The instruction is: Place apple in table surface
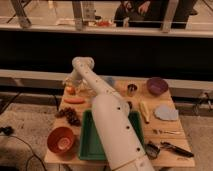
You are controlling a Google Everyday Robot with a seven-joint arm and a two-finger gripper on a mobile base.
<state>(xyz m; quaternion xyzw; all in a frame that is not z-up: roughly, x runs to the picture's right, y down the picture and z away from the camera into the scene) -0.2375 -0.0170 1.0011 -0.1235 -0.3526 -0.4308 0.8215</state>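
The apple (pixel 70 90) is small, round and yellow-orange with a reddish blush. It sits at the far left of the light tan wooden table surface (pixel 150 100). My white arm reaches from the bottom of the view up over the table and bends left at its elbow. My gripper (pixel 71 81) hangs just above and behind the apple, very close to it. I cannot tell whether it touches the apple.
An orange carrot (pixel 75 100) lies just in front of the apple, then dark grapes (pixel 69 116) and an orange bowl (pixel 62 140). A green tray (pixel 89 140) lies under my arm. A metal cup (pixel 132 89), purple bowl (pixel 157 86), banana (pixel 145 111), grey cloth (pixel 166 112) and utensils (pixel 169 148) are at the right.
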